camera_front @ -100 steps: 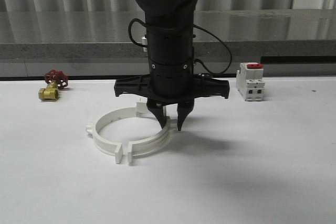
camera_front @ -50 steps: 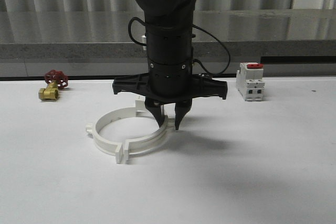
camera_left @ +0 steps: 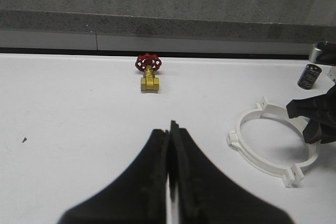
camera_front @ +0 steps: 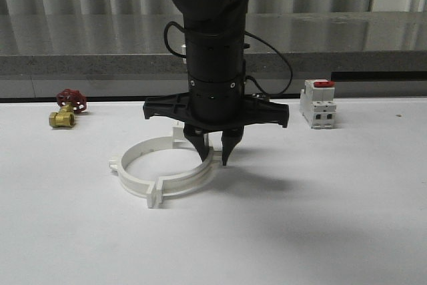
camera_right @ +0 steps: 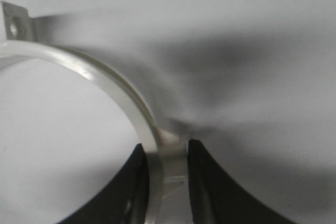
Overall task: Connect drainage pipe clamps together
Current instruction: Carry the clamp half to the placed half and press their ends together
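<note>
The two white drainage pipe clamps lie on the white table as one ring, the left half [camera_front: 127, 170] and the right half [camera_front: 195, 181] meeting at tabs in front [camera_front: 155, 195] and behind. My right gripper [camera_front: 213, 155] points straight down over the ring's right side, and its fingers are shut on the wall of the right half [camera_right: 165, 148]. In the right wrist view the clamp wall [camera_right: 105, 77] curves away to a holed tab. My left gripper [camera_left: 170, 127] is shut with nothing in it, hovering to the left of the ring [camera_left: 252, 153].
A brass valve with a red handwheel [camera_front: 67, 108] [camera_left: 149, 72] lies at the back left. At the back right stands a white breaker with a red switch [camera_front: 318, 103]. A small black cylinder [camera_left: 310, 75] stands behind the ring. A grey ledge borders the table's far edge.
The right gripper's fingers have stayed shut on the ring wall. The gap between the front tabs has shut and the right half has slid slightly left.
</note>
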